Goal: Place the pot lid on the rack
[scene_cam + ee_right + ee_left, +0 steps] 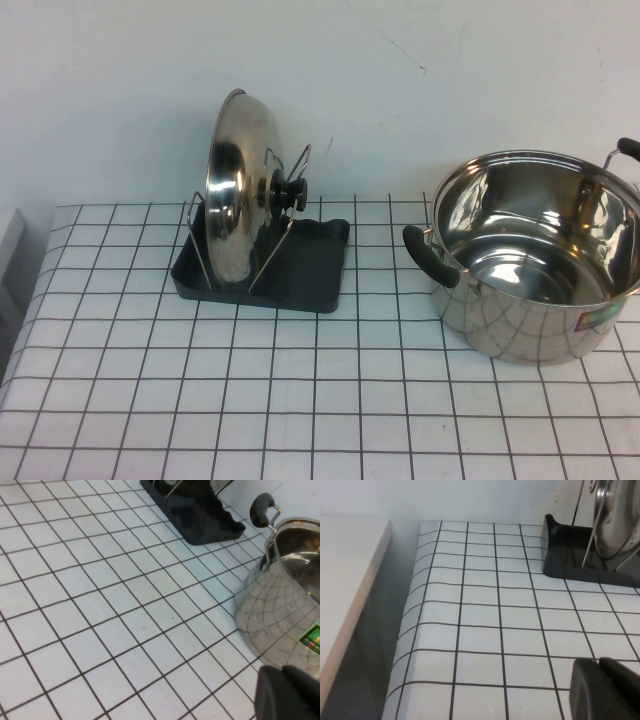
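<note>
I'm seeing the pot lid (232,190) standing on edge between the wire loops of the rack (300,270), left of the pot (530,255) on the table (320,400). The left gripper (607,690) and right gripper (290,692) are showing only dark corners, well above the table.
</note>
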Controlling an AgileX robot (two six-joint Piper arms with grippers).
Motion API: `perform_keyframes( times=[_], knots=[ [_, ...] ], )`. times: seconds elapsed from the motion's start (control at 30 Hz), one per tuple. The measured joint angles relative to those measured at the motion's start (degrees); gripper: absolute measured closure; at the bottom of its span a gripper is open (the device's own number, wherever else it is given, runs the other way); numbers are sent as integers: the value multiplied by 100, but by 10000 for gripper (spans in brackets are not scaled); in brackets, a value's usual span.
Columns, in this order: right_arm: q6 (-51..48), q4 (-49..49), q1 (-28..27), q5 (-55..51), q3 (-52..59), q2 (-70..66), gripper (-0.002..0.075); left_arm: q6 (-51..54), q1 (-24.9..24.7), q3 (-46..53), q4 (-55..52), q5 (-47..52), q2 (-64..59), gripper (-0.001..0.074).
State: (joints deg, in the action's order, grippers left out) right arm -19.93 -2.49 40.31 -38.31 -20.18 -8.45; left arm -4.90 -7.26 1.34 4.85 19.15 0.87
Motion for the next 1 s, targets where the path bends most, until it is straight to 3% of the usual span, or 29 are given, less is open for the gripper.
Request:
perform_keyframes(
  times=[0.2,0.37,0.63,0.83,1.0],
  knots=[
    [-23,0,-123,37,0,12,727,0,0,0,0,0,0,736],
    [-36,216,-1311,653,8,12,727,0,0,-9,0,0,0,736],
    [-3,313,-3694,1315,24,122,727,0,0,-9,-12,5,0,736],
    [-3,-6,-4495,1465,404,373,727,0,0,-9,-12,13,0,736],
    [19,-79,-4754,1751,1298,866,727,0,0,-9,-15,13,0,736]
  ],
)
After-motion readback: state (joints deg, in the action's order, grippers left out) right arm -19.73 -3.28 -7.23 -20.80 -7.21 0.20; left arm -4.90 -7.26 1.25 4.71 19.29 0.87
